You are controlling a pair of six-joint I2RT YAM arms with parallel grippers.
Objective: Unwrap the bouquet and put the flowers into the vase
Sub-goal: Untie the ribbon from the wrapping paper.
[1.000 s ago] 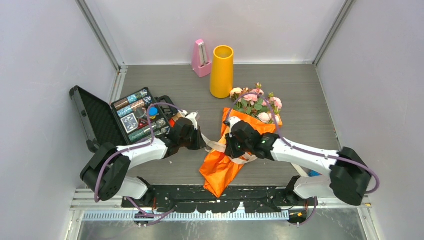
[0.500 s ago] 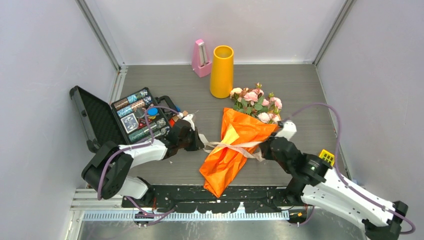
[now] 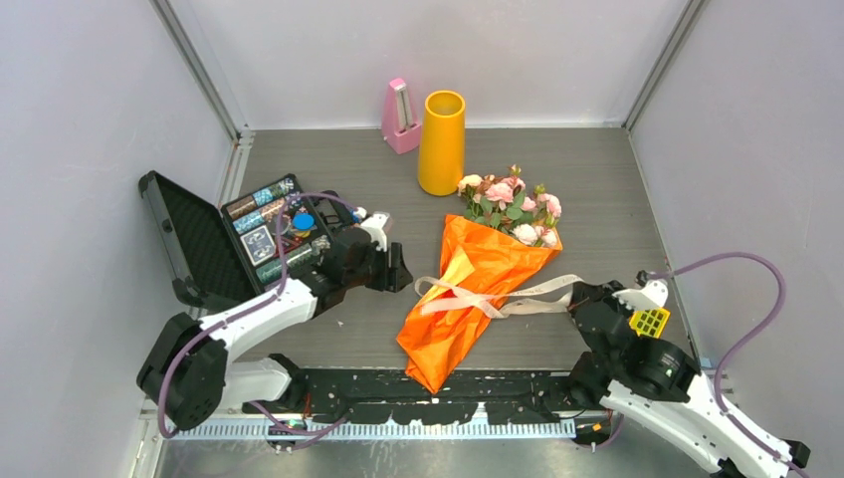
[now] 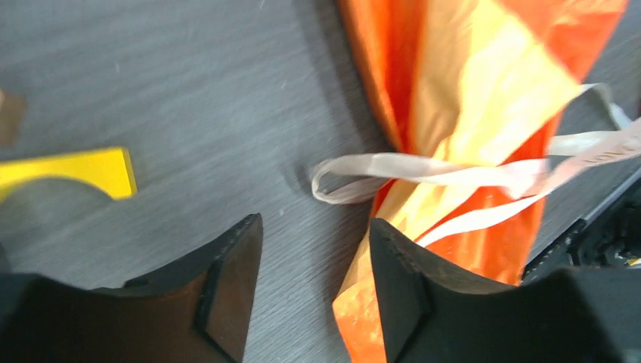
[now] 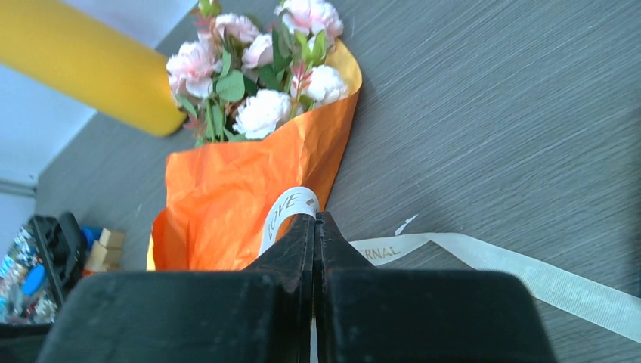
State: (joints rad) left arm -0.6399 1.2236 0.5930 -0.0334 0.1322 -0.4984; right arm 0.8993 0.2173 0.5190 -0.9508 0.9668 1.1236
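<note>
Top external view: the bouquet of pink artificial roses in crinkled orange paper [image 3: 476, 289] lies flat on the grey wood-grain surface [image 3: 617, 199] between the two arms. Its narrow tail points to the near edge. Its pale pink roses with green leaves [image 3: 513, 209] lie near the tall yellow-orange cylindrical vase [image 3: 442, 139], which stands upright.

A beige ribbon [image 3: 498, 299] crosses the paper's waist in slack loops, and one tail runs off to the right. The right jaws are pressed together on that tail, and the right wrist view shows the printed band passing under their tips. The left jaws stand apart and empty just left of the wrap. In the left wrist view a ribbon loop lies on the surface ahead of them.

The bundle looks light, and its thin, slick paper would probably slide across the surface rather than resist a tug, so one arm may need to pin it. The ribbon is limp and only transmits pull, so a free tail is the sensible place to grip it. The paper creases easily and is best pinched at the loose, paler flap edge near the waist. The stems are hidden inside. They are likely thin and springy, so they are better clamped as a bunch below the leaves than by the soft blooms.
</note>
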